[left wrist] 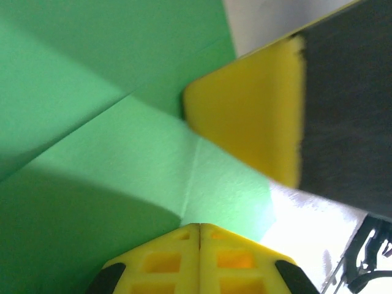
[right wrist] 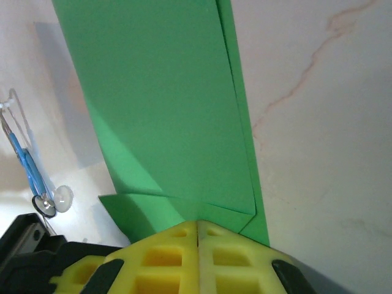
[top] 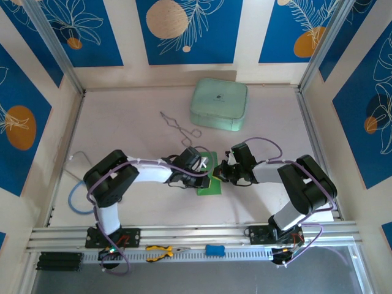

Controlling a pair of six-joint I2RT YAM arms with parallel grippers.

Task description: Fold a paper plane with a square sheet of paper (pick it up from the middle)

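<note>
- Soft, even light is filling the overhead view; the pale tabletop [top: 135, 122] is looking washed out.
- In the left wrist view the green paper [left wrist: 92, 73] is blurring at close range; a deep shadow is darkening its lower left; the lower right corner is blowing out white.
- In the right wrist view the paper's edges are reading sharp; a grey shadow is falling beside it.

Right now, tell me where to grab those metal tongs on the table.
I'd pinch the metal tongs across their thin shanks, midway along, coming straight down. They lie flat on the table, and the ring handles sit close to the left arm.
</note>
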